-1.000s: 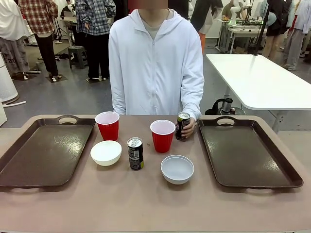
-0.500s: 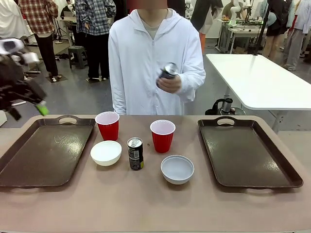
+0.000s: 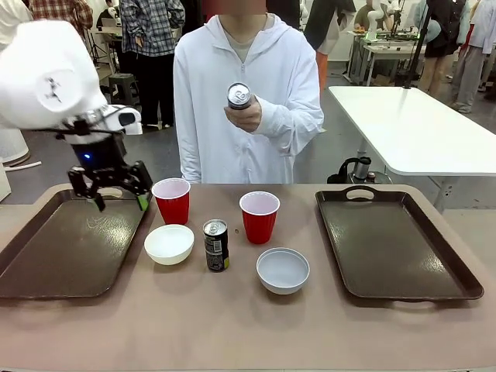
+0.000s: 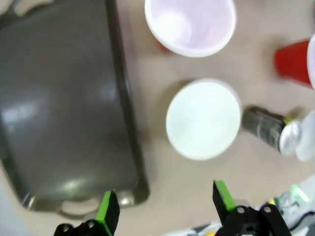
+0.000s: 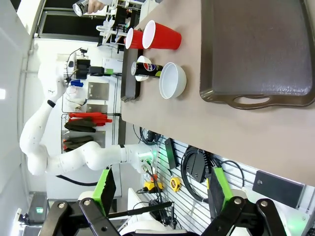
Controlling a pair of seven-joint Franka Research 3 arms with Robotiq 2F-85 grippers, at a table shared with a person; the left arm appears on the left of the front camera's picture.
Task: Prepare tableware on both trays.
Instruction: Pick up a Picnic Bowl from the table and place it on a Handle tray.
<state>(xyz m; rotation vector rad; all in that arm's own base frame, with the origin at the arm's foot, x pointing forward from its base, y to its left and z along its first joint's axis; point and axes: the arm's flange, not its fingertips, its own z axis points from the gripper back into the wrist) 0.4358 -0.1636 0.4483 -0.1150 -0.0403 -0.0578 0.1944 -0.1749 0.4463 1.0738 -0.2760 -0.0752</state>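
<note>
My left gripper hangs open over the far end of the left tray, just left of a red cup. From its wrist camera the open gripper has that cup, a whitish bowl and a dark can below it, beside the tray. On the table stand the bowl, the can, a second red cup and a second bowl. The person holds another can at chest height. The right tray is bare. My right gripper is open, off the table's edge.
The person stands at the far side, behind the cups. A white table stands beyond the right tray. In the right wrist view the right tray, a bowl and the cups lie along the tabletop, and under the table hang cables.
My left arm has swung in from the left to above the left tray's far end. The person has lifted a can from the table up to chest height.
</note>
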